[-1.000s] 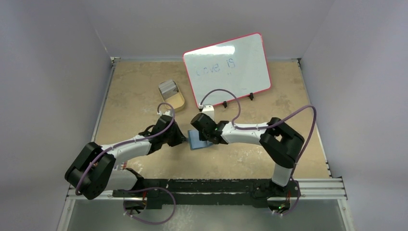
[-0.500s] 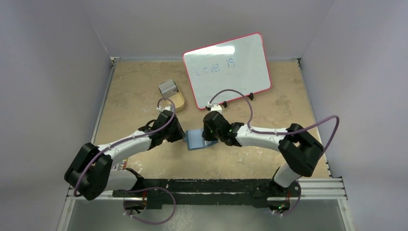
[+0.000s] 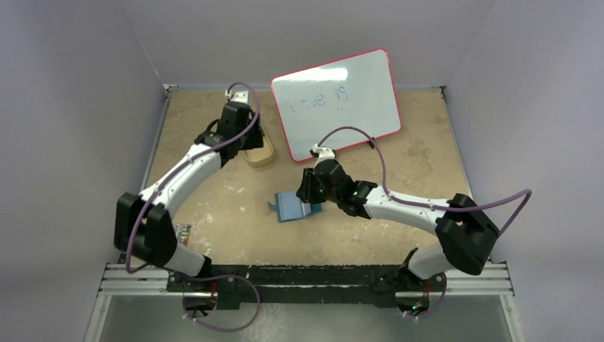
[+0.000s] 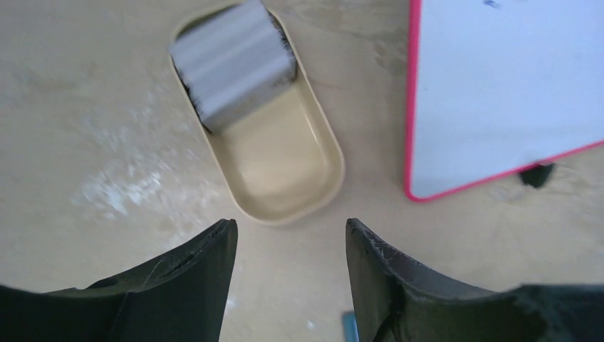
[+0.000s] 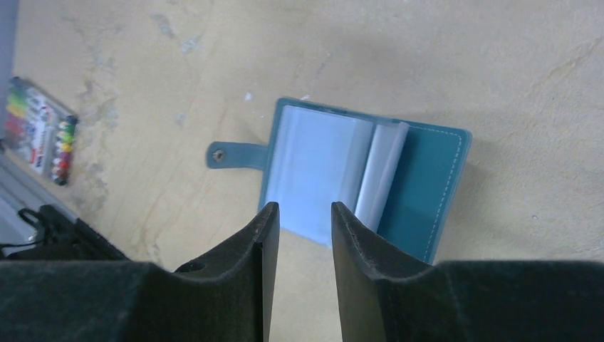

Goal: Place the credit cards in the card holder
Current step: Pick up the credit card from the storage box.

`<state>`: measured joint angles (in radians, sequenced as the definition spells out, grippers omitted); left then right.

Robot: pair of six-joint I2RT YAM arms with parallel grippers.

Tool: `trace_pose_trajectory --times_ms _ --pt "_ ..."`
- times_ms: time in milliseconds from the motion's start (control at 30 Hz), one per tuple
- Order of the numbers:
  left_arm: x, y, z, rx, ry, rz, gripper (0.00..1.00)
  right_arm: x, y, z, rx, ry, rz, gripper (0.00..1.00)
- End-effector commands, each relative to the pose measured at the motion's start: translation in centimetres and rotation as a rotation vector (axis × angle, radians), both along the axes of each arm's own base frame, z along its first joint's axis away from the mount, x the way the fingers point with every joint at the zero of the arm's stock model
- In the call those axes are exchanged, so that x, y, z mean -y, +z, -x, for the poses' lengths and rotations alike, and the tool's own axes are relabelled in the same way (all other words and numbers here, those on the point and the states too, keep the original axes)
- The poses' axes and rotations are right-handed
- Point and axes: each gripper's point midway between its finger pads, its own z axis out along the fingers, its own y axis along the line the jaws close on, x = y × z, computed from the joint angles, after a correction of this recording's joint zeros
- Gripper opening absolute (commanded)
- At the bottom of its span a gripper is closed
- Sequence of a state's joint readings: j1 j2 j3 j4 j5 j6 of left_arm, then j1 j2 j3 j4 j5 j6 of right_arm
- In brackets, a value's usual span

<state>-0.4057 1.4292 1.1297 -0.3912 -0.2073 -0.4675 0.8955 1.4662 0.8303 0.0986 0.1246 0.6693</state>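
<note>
Right wrist view gives me the card holder lying open on the table. Its teal cover is down and its pale blue sleeves face up, one leaf curling at the spine, with the snap tab sticking out flat to one side. My right gripper sits over its far edge, fingers a narrow gap apart with nothing between them. The credit cards are a grey stack at the far end of the tan oval tray, near the whiteboard. A second ago my left gripper was down beside the holder; now it is above the tray, fingers spread and empty.
</note>
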Motion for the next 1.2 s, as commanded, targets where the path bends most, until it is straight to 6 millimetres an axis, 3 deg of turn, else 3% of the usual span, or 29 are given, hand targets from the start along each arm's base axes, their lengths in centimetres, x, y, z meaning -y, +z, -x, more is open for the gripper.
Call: trace_pose_trajectory --times_ms 0,200,367,867,1000,1167 --pt "-2.8 -0.6 -4.2 -0.033 -0.123 -0.300 0.57 -0.7 4.6 -0.2 0.104 0.051 -0.090 0.37" --pt "-4.1 -0.5 -9.6 0.004 -0.170 -0.540 0.63 0.0 6.6 0.0 0.144 0.050 -0.110 0.38" --pt "-4.7 -3.5 -12.1 -0.086 -0.228 -0.665 0.64 0.8 7.3 0.1 0.158 0.029 -0.121 0.39" --pt "-6.6 -8.0 -13.9 -0.179 -0.244 -0.817 0.65 2.5 8.4 -0.7 0.184 -0.034 -0.118 0.41" --pt "-6.7 -8.3 -14.2 -0.180 -0.236 -0.826 0.63 2.9 8.5 -0.8 0.187 -0.048 -0.116 0.41" --pt "-6.7 -7.4 -14.4 -0.166 -0.219 -0.838 0.54 2.9 8.4 -0.9 0.186 -0.051 -0.117 0.42"
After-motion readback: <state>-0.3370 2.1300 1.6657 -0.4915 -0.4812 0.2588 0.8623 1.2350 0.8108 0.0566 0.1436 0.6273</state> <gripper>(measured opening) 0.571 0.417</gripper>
